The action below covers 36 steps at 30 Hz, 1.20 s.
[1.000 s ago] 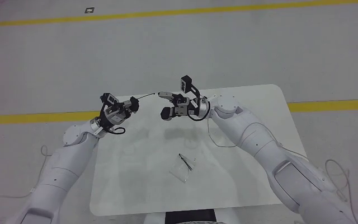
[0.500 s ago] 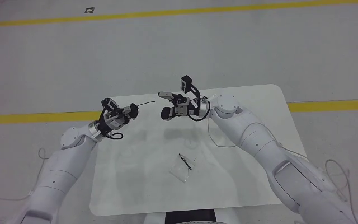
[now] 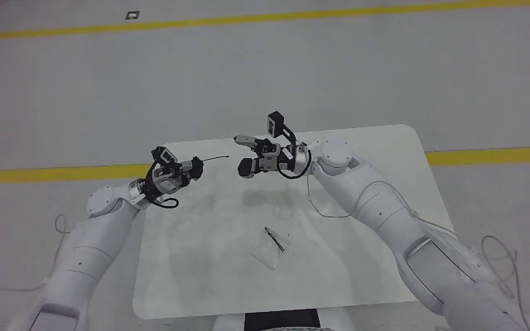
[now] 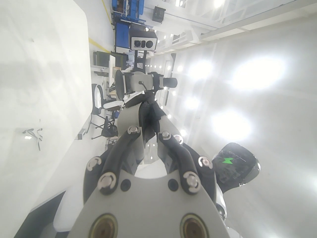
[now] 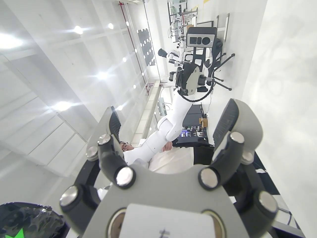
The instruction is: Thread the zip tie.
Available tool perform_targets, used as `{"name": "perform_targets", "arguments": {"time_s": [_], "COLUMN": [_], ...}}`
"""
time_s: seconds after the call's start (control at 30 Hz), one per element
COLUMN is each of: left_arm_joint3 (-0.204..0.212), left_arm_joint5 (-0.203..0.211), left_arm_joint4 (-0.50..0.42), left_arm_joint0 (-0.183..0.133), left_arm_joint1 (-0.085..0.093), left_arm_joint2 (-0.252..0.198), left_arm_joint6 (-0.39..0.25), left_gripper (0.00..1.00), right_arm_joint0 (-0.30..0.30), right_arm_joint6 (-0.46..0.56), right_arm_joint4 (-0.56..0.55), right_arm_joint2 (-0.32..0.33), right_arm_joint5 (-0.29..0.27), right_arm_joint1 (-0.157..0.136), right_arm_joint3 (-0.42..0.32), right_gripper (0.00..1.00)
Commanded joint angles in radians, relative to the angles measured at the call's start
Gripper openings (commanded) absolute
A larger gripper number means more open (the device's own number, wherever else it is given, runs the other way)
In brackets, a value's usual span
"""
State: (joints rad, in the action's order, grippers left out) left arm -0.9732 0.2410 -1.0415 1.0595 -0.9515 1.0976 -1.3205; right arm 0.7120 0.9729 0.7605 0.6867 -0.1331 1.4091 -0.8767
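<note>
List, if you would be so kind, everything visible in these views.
zip tie: one, black, held in the air, free end toward the right pincer
loose zip ties: count unclear, black, on the table by the bag
bag: one, clear, near the table's middle
table: one, white, under both arms
floor lines: two, yellow, on the grey floor
left pincer: one, dark, shut on the zip tie
right pincer: one, dark, open, facing the left one

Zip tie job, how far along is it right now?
Done: the thin black zip tie is up off the white table, clamped in the left gripper. In hand: its free end points towards the open, empty right gripper, a gap between them. Left: no loop shows, so the threading itself.
</note>
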Motion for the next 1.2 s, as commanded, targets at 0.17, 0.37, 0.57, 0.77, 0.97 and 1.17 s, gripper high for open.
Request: {"name": "perform_targets", "arguments": {"time_s": [0.17, 0.37, 0.57, 0.77, 0.97, 1.17], "left_arm_joint3": [0.003, -0.028, -0.051, -0.060, -0.060, -0.060], "left_arm_joint5": [0.001, -0.010, -0.025, -0.028, -0.028, -0.028], "left_arm_joint4": [0.001, 0.007, 0.020, 0.028, 0.028, 0.028], "left_arm_joint0": [-0.004, 0.012, 0.029, 0.032, 0.032, 0.032], "left_arm_joint1": [-0.001, -0.002, -0.001, -0.002, -0.002, -0.002], "left_arm_joint2": [-0.002, -0.003, 0.005, 0.006, 0.006, 0.006], "left_arm_joint6": [-0.009, 0.029, 0.036, 0.032, 0.032, 0.032], "left_gripper": [0.00, 0.00, 0.00, 0.00, 0.00, 0.00], "right_arm_joint0": [0.000, 0.017, 0.028, 0.022, 0.038, 0.058], "right_arm_joint6": [0.000, -0.025, -0.015, -0.018, -0.044, -0.050], "right_arm_joint4": [0.000, -0.006, -0.012, -0.030, -0.035, -0.066], "right_arm_joint2": [0.000, 0.007, 0.022, 0.025, 0.032, 0.056], "right_arm_joint5": [0.000, 0.005, 0.005, -0.008, -0.002, 0.026], "right_arm_joint1": [0.000, 0.000, 0.004, 0.009, 0.008, 0.002], "right_arm_joint3": [0.000, -0.027, -0.055, -0.050, -0.063, -0.073], "right_gripper": [1.00, 1.00, 1.00, 1.00, 1.00, 1.00]}}
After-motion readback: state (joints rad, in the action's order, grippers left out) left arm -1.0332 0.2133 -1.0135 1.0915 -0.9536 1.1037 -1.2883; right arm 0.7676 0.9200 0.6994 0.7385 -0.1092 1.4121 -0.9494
